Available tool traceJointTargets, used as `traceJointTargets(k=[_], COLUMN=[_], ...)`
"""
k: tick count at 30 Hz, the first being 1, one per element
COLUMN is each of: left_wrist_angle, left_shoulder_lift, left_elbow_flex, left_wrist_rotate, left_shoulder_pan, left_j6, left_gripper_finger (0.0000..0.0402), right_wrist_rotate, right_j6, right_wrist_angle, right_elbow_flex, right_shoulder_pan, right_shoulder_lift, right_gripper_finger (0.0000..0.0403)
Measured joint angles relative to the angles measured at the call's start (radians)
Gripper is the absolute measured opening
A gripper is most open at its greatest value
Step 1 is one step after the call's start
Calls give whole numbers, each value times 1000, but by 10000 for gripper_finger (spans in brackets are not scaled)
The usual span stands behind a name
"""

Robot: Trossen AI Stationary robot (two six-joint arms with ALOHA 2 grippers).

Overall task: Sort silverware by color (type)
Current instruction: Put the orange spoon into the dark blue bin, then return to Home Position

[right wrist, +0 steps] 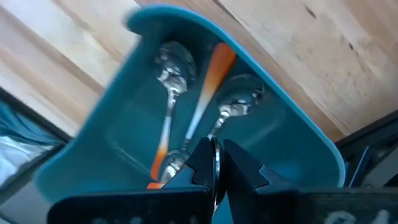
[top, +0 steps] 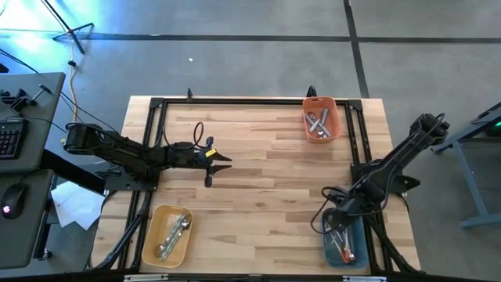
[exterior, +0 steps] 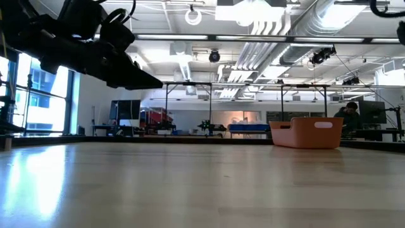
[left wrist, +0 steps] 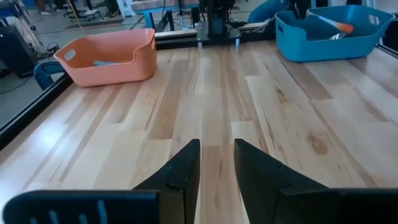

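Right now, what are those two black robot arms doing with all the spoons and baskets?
They are sorting small spoons and forks into coloured baskets. The right pincer is down in the blue plastic basket, pinched shut on a thin shiny piece of silverware, beside orange-handled spoons already lying there. The left pincer hangs over the bare wooden table, holding nothing, its tips a little apart. The orange basket and the yellow basket hold silverware too.
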Motion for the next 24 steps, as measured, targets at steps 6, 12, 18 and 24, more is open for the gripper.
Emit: traceJointTargets(k=[6,12,18,24], left_wrist_angle=[0,0,-1,-79], left_shoulder_lift=[0,0,-38,-169], left_elbow_flex=[0,0,0,1], left_wrist_rotate=[0,-21,-44,-60], left_shoulder_pan=[0,4,4,4], left_j6=[-18,-21,-52,-34], left_gripper_finger=[87,87,87,87], right_wrist_rotate=[-44,-42,-31,90], right_j6=[1,0,-33,-145], right_wrist_angle=[49,71,65,-58], right_elbow_flex=[-61,-61,-57,79], right_shoulder_pan=[0,0,0,0], right_shoulder_lift=[0,0,-3,-3], right_gripper_finger=[6,41,105,102])
